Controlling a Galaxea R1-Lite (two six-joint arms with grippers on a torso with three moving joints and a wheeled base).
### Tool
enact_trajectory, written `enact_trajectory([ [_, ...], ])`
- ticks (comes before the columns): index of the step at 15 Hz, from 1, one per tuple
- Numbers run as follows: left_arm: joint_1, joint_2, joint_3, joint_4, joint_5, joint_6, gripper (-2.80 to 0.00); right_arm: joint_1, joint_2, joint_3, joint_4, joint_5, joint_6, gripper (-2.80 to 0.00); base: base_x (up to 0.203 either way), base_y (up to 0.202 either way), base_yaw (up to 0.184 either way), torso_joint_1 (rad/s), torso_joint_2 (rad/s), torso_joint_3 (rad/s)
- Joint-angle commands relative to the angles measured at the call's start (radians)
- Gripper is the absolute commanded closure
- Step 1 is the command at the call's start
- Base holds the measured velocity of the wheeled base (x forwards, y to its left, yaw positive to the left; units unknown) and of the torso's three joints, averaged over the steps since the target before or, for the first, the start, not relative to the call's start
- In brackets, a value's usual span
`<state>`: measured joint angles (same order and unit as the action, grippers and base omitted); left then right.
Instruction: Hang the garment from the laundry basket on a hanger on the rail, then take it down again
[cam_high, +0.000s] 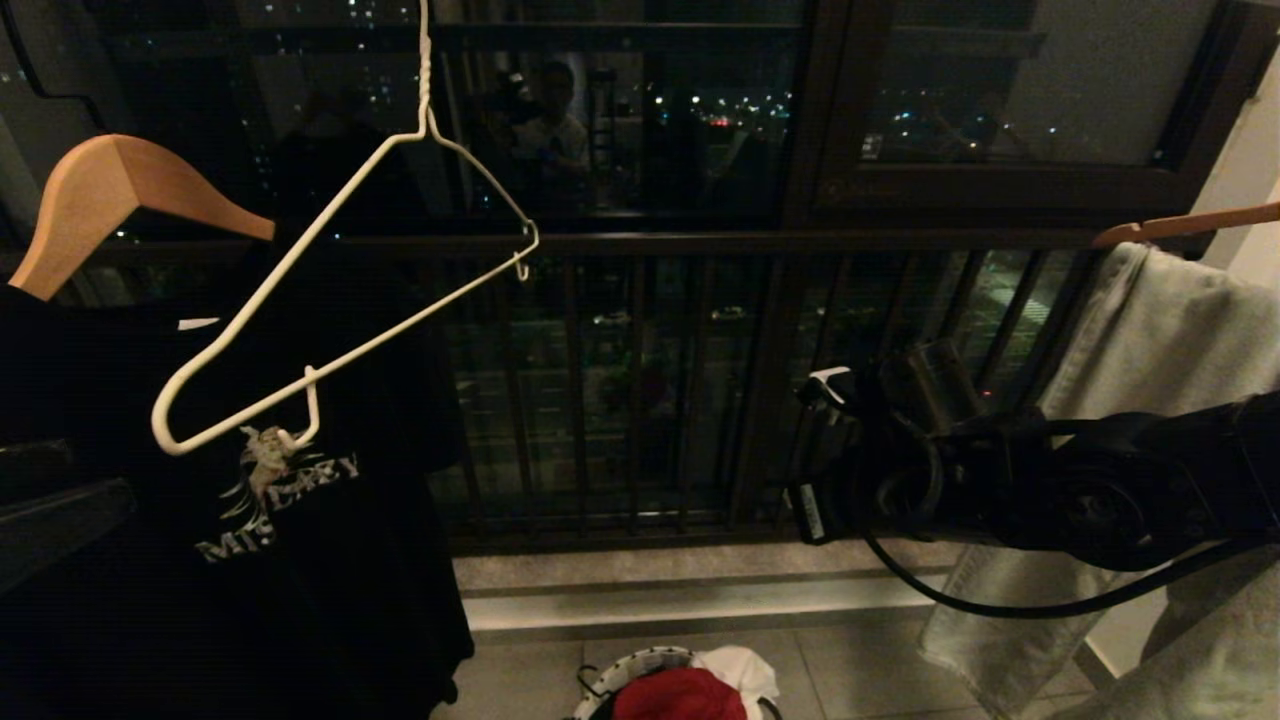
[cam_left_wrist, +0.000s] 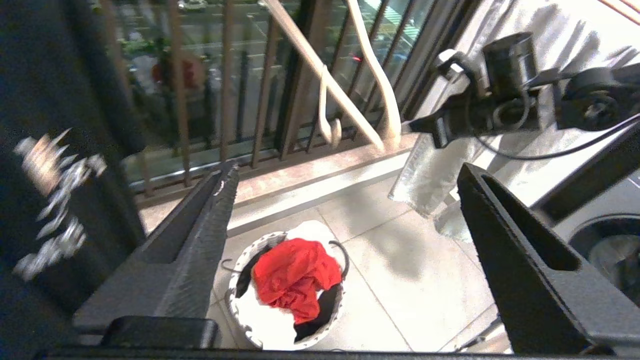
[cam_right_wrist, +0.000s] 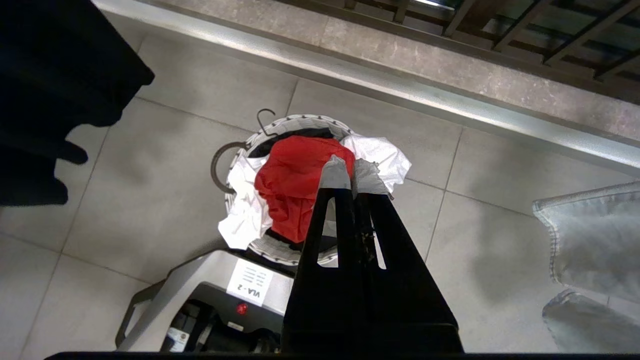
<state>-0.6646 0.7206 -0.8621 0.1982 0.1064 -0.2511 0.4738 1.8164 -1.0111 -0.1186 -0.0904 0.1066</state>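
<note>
Tiled balcony floor holds the laundry basket (cam_left_wrist: 334, 310) with the garment (cam_left_wrist: 295, 277) inside; left jaws apart, right together.

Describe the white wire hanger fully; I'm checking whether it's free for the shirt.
The hanger is thin white wire with a twisted neck rising out of the head view's top edge. It hangs empty and strongly tilted, its lower end in front of the black T-shirt. Small notch hooks sit near both ends. No garment is on it and no gripper touches it.
</note>
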Motion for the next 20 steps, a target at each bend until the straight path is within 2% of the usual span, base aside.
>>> enact_trajectory([
  [1, 0.018, -0.087, 0.026, 0.006, -0.001, -0.001, -2.8, 0.0, -0.003, 0.001, -0.001, -0.001, -0.001, 0.0, 0.0, 0.0, 0.0, 0.0, 0.0, 0.0],
  [3, 0.057, -0.153, 0.061, 0.01, -0.025, -0.001, -2.8, 0.0, -0.006, 0.003, -0.001, -0.002, -0.001, 0.0, 0.0, 0.0, 0.0, 0.0, 0.0, 0.0],
  [4, 0.085, -0.175, 0.077, 0.01, -0.046, -0.001, 0.0, 0.0, -0.008, 0.003, -0.001, -0.002, -0.001, 0.0, 0.0, 0.0, 0.0, 0.0, 0.0, 0.0],
  [7, 0.152, -0.217, 0.116, 0.003, -0.109, 0.001, 0.0, 0.0, -0.036, 0.005, 0.0, -0.011, -0.001, 0.0, 0.0, 0.0, 0.0, 0.0, 0.0, 0.0],
  [9, 0.228, -0.253, 0.146, -0.001, -0.126, 0.007, 0.0, 0.0, -0.085, 0.018, 0.003, -0.014, -0.001, 0.0, 0.0, 0.0, 0.0, 0.0, 0.0, 0.0],
  [11, 0.272, -0.297, 0.163, -0.002, -0.145, 0.001, 0.0, 0.011, -0.166, 0.054, 0.003, -0.029, -0.001, 0.0, 0.0, 0.0, 0.0, 0.0, 0.0, 0.0],
  [16, 0.34, -0.343, 0.187, 0.001, -0.15, 0.012, 0.0, 0.025, -0.406, 0.21, 0.019, -0.104, -0.001, 0.0, 0.0, 0.0, 0.0, 0.0, 0.0, 0.0],
  [20, 0.437, -0.343, 0.199, 0.0, -0.146, 0.023, 0.0, 0.022, -0.649, 0.248, 0.17, -0.145, 0.0, 0.0, 0.0, 0.0, 0.0, 0.0, 0.0, 0.0],
])
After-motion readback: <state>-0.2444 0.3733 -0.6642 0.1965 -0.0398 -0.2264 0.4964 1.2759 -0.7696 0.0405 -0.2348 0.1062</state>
